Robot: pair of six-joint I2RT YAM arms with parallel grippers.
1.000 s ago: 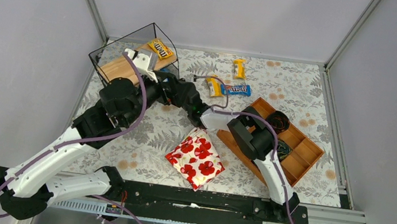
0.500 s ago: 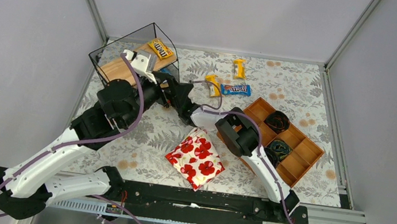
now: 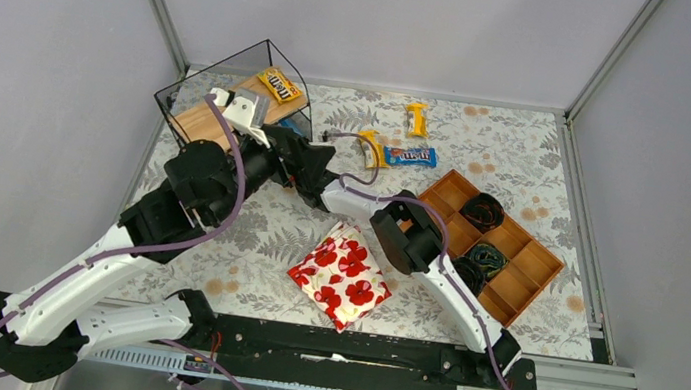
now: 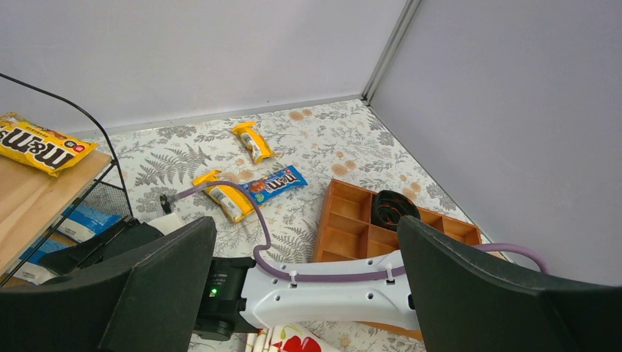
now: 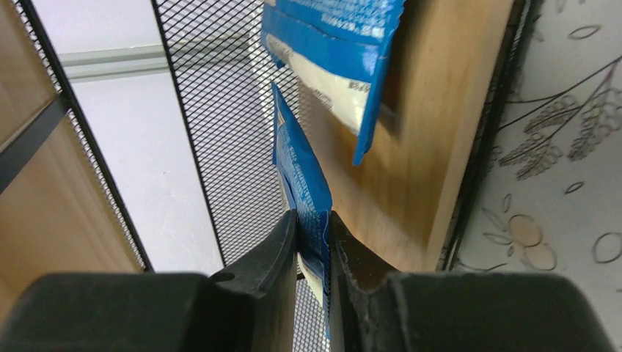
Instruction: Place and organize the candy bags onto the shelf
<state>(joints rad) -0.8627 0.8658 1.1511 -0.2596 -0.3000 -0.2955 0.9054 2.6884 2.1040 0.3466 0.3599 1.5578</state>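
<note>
Showing the right gripper point(image 5: 312, 227) reaching into the shelf point(image 3: 198, 118), which stands at ten o'clock on the table point(image 3: 529, 149) in the top view. Its jaws are almost closed and pinch a blue packet point(image 5: 301, 172) by one narrow end. The packet stands on edge over the lower board point(image 5: 433, 139). In the right wrist view the wire mesh point(image 5: 213, 110) lies at nine o'clock of it, and a second blue packet point(image 5: 334, 55) lies flat at twelve o'clock. The left gripper point(image 4: 304, 242) is spread fully wide and holds nothing, hanging above the right arm point(image 4: 323, 290) beside the shelf. One yellow packet point(image 3: 280, 86) lies on the top board. Three loose packets wait at one o'clock on the table: a far yellow one point(image 3: 417, 119), a nearer yellow one point(image 3: 371, 148) and a blue one point(image 3: 410, 154) just beside it.

Probable hazards:
- (a) The grip covers only a thin margin of glossy film, so the packet may slip or twist and land on edge against the mesh.
- (b) Released here, it would likely overlap the second blue packet and spoil the row.
- (c) The fingers sit close to the wire, and a sideways pull could snag it and shift the shelf.
- (d) The arms are crossed closely, so a move by either risks contact.
- (e) The purple cable point(image 4: 257, 220) loops near the nearer yellow packet and might drag it.
</note>
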